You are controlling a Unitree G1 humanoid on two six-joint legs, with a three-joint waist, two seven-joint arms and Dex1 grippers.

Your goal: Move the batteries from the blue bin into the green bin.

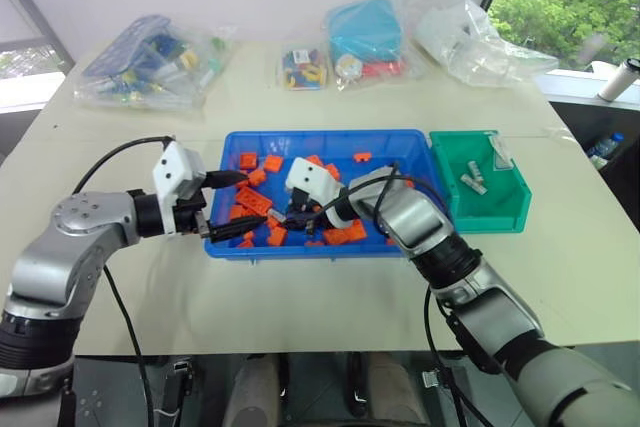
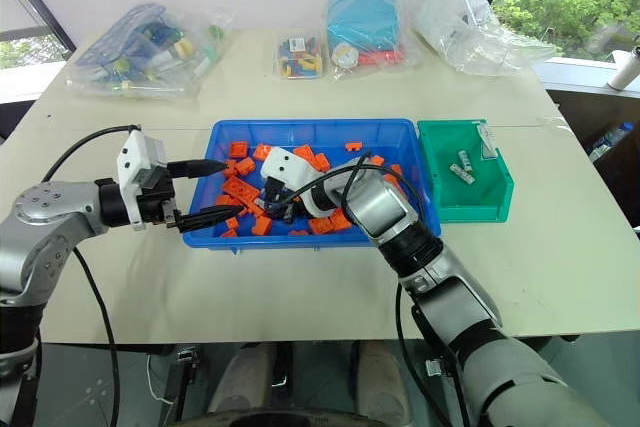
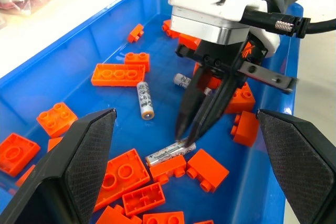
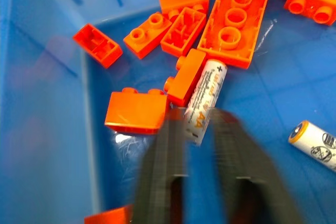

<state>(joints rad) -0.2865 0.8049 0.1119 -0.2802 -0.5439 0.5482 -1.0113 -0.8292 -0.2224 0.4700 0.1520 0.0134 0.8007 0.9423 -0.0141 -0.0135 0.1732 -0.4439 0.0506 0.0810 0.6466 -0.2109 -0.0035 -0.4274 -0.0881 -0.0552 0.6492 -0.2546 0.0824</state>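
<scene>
A: Item, frame left: left gripper, fingers spread wide, empty, at the blue bin rim.

B: Centre: right gripper, fingers slightly parted, tips straddling a battery among orange bricks; not lifted.

A: Right: green bin holding batteries.

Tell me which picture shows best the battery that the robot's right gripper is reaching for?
The right wrist view: the battery lies large between the right gripper's fingers. The left wrist view shows it beside an orange brick. In the head views it's small and partly hidden.
</scene>
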